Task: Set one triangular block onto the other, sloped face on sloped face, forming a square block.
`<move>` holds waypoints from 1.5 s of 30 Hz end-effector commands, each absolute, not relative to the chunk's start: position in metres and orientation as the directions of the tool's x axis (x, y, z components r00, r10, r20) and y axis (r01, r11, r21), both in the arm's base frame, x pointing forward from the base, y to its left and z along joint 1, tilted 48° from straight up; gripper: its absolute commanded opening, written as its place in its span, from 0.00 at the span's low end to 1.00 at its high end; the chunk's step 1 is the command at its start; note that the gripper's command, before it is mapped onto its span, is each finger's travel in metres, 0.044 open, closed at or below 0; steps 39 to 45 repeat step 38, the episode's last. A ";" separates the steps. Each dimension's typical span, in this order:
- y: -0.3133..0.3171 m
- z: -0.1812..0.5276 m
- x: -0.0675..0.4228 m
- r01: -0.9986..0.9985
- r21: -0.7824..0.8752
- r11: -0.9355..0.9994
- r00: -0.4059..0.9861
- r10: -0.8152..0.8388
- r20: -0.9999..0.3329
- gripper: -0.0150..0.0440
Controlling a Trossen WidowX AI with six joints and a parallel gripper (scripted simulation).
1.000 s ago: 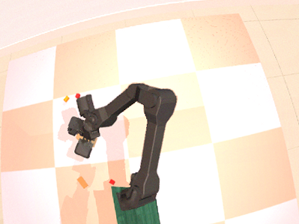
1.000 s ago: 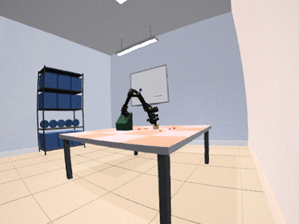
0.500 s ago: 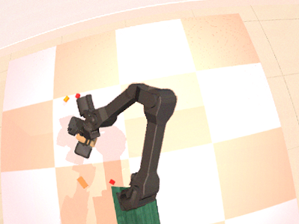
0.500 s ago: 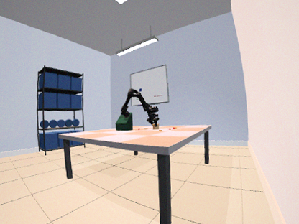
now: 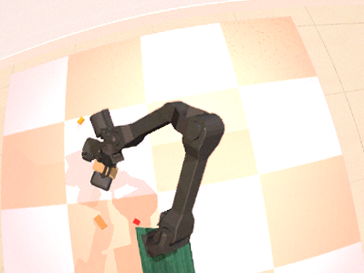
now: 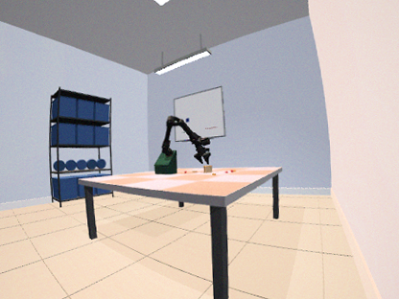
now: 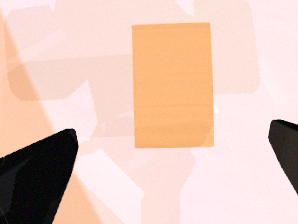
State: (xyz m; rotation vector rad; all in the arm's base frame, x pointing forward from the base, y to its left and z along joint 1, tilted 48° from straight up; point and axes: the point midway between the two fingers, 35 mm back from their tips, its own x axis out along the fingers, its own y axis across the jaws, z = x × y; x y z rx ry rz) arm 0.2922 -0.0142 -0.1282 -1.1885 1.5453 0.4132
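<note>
The two triangular blocks appear together as one tan square block on the table. The wrist view shows its top as one plain rectangle. The sloped seam is too small or hidden to make out, so how exactly the ends line up cannot be told. My gripper is open and empty above the block, with its fingertips wide apart and clear of both sides in the wrist view. In the top view the hand partly hides the block.
An orange piece and a red piece lie near the green base. A small orange piece lies beyond the hand. Red bits lie right of the block in the exterior view.
</note>
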 end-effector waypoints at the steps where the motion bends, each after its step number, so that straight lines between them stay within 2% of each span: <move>1: 0.008 -0.088 0.290 -0.837 -0.331 0.436 0.109 -0.460 -0.881 1.00; 4: 0.017 -0.069 0.284 -0.837 -0.331 0.436 0.108 -0.461 -0.881 1.00; 45: 0.019 -0.070 0.289 -0.838 -0.344 0.424 0.132 -0.455 -0.881 1.00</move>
